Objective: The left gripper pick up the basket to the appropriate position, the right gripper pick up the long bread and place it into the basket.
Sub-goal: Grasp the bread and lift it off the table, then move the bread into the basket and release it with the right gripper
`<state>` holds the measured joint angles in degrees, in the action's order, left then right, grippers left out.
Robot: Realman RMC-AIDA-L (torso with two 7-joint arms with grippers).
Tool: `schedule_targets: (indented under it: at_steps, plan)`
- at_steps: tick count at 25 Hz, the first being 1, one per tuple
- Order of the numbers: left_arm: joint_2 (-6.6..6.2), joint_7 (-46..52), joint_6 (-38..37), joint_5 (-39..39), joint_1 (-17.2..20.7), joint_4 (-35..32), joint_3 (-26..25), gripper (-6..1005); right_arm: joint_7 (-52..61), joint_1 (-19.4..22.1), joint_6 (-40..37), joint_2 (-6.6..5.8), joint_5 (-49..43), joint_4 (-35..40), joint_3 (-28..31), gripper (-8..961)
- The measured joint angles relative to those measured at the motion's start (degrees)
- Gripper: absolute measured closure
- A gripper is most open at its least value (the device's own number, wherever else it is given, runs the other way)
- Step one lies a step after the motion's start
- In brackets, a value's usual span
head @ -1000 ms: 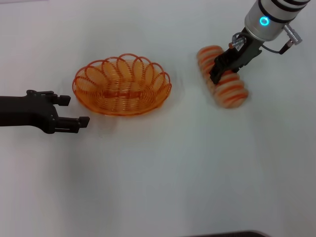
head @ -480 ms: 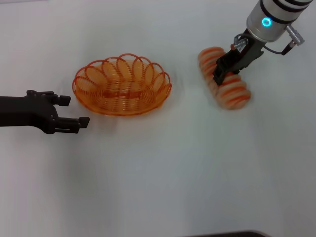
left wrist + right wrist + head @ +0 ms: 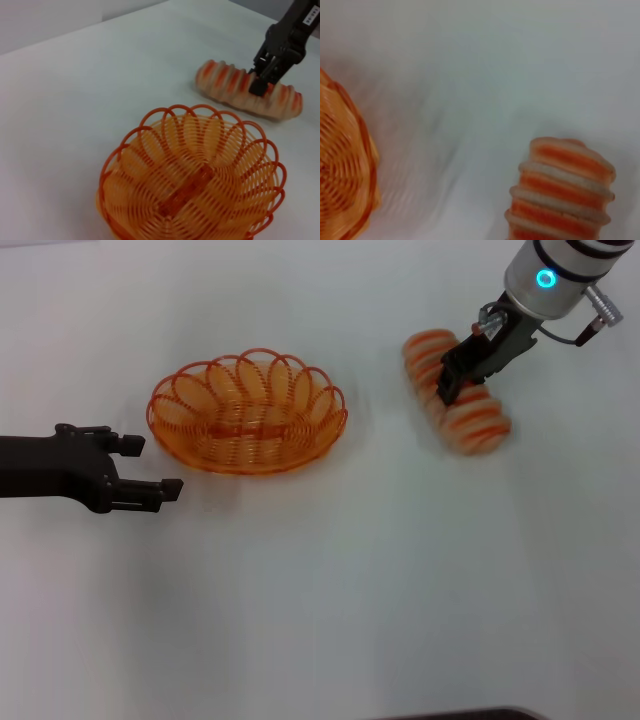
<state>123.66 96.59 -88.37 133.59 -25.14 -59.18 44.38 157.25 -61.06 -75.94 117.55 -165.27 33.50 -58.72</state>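
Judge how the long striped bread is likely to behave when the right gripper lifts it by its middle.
The long bread looks rounded along its length, so it may roll if nudged sideways. Its ridged segments probably give the right gripper some purchase rather than slipping. Held near mid-length, as here, it should hang fairly level; whether it sags cannot be told.

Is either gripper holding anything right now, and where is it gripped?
The right gripper is clamped across the middle of the long bread. The left gripper is open beside the basket, holding nothing.
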Motion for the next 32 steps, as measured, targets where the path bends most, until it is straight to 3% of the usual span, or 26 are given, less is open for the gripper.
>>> schedule_targets:
  at_steps: [14,18,25,32]
  plan:
    - [0.00,0.49,-0.97,0.00,-0.10,-1.35,0.00,146,-1.57,3.87,-2.75,0.37,1.61,7.18,0.47,658]
    - [0.00,0.51,-1.21,0.00,-0.12,-1.38,0.01,146,-2.46,5.75,-3.71,-0.22,4.70,11.04,0.81,684]
    - [0.00,0.60,-1.89,0.00,-0.29,-1.47,-0.20,146,-9.57,7.23,-4.11,-3.20,12.56,13.21,4.41,690]
    - [0.00,0.81,-2.64,0.00,-0.54,-1.45,-0.07,146,-18.63,6.70,-6.56,-6.94,23.24,13.48,9.08,680]
